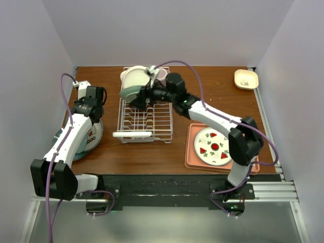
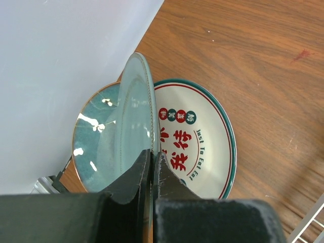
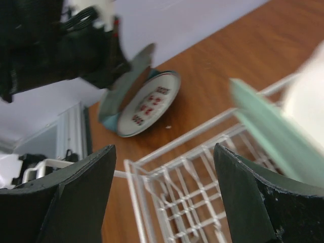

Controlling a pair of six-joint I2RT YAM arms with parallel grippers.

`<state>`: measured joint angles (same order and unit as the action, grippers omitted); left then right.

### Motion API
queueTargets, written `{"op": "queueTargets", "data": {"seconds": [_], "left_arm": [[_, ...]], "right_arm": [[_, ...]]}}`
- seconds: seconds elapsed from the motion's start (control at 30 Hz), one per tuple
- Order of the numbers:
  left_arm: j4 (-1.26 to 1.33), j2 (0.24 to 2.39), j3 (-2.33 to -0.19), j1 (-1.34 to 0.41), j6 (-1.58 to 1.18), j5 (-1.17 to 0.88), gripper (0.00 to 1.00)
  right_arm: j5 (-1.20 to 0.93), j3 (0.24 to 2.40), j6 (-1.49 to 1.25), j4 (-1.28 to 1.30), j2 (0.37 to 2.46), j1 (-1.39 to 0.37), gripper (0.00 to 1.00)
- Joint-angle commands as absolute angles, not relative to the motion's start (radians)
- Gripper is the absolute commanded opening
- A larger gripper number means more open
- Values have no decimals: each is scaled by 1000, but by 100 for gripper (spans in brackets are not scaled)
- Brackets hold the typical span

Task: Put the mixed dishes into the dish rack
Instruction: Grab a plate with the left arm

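One green plate (image 2: 134, 116) pinched on edge, rack (image 1: 144, 124) part-loaded.
Clamped at its rim by left gripper (image 2: 153, 159), tilted up over teal plate (image 2: 91, 147) and lettered cream plate (image 2: 202, 147), at 9 o'clock on table (image 1: 212, 86). At rack's 12 o'clock end, second green plate (image 1: 129, 94) leaning, white bowl (image 1: 135, 77) behind. Right gripper (image 3: 163, 149) spread wide just above rack's far half. At 4 o'clock, pink tray (image 1: 192, 154) with fruit-patterned plate (image 1: 212, 147); at 1 o'clock, small cream dish (image 1: 246, 79).
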<state>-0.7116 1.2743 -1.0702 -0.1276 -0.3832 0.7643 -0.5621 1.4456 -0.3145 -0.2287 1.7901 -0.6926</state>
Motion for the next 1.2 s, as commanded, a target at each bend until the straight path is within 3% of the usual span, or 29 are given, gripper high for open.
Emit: {"op": "queueTargets", "data": {"seconds": [0.0, 0.27, 0.63, 1.17], "left_arm": [[-600, 1273, -1123, -130, -431, 747, 0], [-546, 1322, -1138, -87, -437, 677, 0], [-491, 1347, -1129, -6, -428, 577, 0], [-466, 1353, -1146, 80, -411, 431, 0]], "right_arm": [[-491, 1489, -296, -350, 1815, -791, 82], [-445, 1395, -356, -584, 1793, -883, 80], [-195, 1428, -206, -370, 1666, -1129, 79], [17, 1511, -258, -331, 1870, -1312, 66]]}}
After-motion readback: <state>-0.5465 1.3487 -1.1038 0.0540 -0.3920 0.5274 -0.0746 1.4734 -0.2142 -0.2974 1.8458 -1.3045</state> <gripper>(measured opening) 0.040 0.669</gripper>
